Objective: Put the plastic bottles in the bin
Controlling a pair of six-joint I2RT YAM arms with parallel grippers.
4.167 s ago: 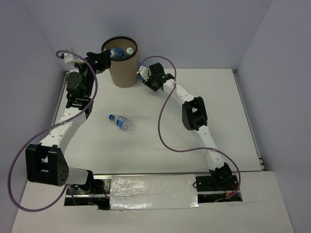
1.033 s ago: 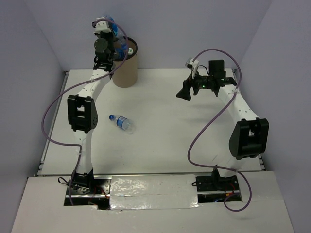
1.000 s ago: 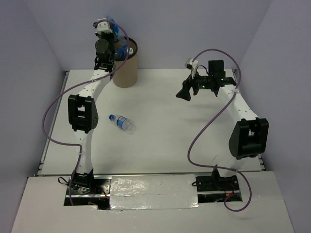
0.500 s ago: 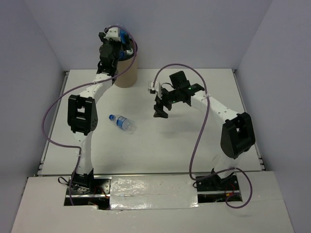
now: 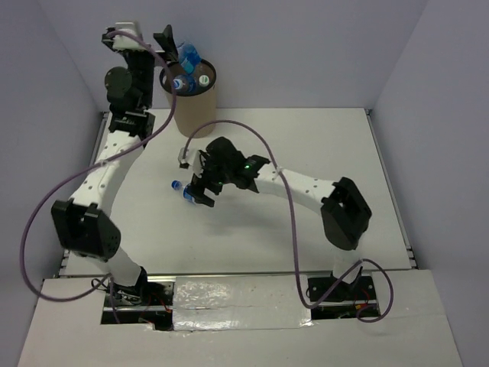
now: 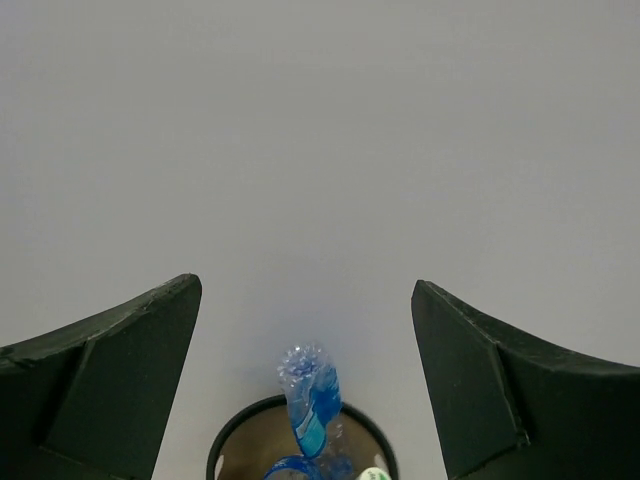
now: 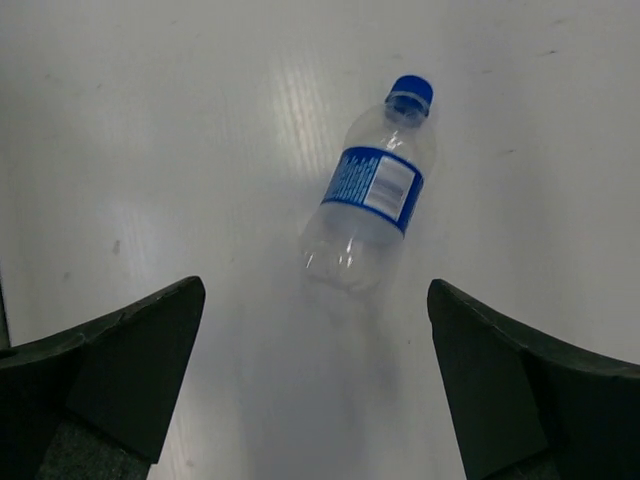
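Observation:
The tan bin (image 5: 191, 115) stands at the table's back left. Several plastic bottles are in it, and one blue-labelled bottle (image 5: 189, 55) pokes up above the black rim. My left gripper (image 5: 168, 42) hangs open just left of and above the rim, holding nothing. The left wrist view shows that bottle (image 6: 311, 392) rising from the bin (image 6: 216, 452), below and beyond my open left gripper (image 6: 305, 288). One clear bottle with a blue cap (image 5: 177, 186) lies on the table. My right gripper (image 5: 196, 194) hovers open over it. In the right wrist view the bottle (image 7: 370, 205) lies just ahead of my right gripper (image 7: 315, 285).
Lilac walls close in the white table (image 5: 321, 145) at the back and on both sides. The right arm's purple cable (image 5: 229, 126) arcs over the table just right of the bin. A green-capped bottle (image 5: 204, 79) shows inside the bin.
My left gripper opened and let go of its bottle, which now stands in the bin, and the arm drew back leftwards. My right arm swung left over the table bottle.

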